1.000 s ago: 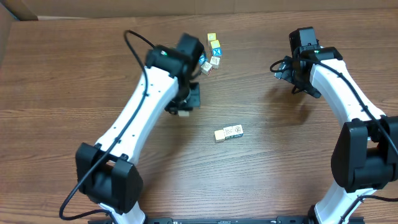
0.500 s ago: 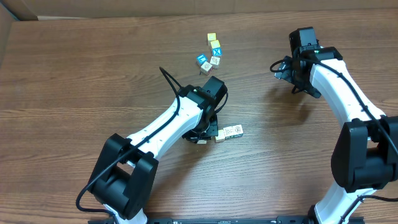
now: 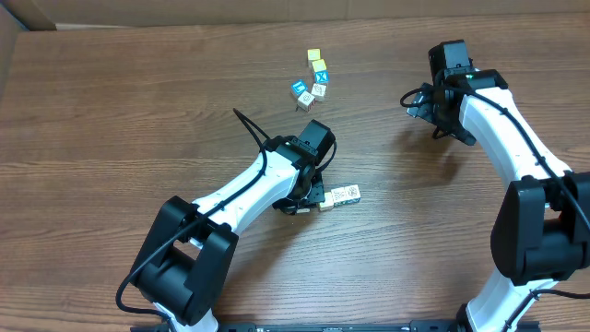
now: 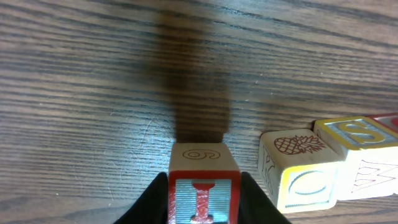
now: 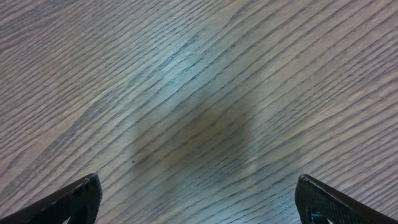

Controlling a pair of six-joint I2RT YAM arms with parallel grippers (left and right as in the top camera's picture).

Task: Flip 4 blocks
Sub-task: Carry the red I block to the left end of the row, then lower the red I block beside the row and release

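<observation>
my left fingers flank the red block on the bench, just beside the row of three blocks (gripping or loose, i can't tell). right fingers stand wide apart over the bench.

We take this for a robotics lab bench. A white left arm and a white right arm rise from the near edge of a wood-grain tabletop. A black cable loops off one, plain cardboard stands behind, and small lettered blocks lie between them.
</observation>
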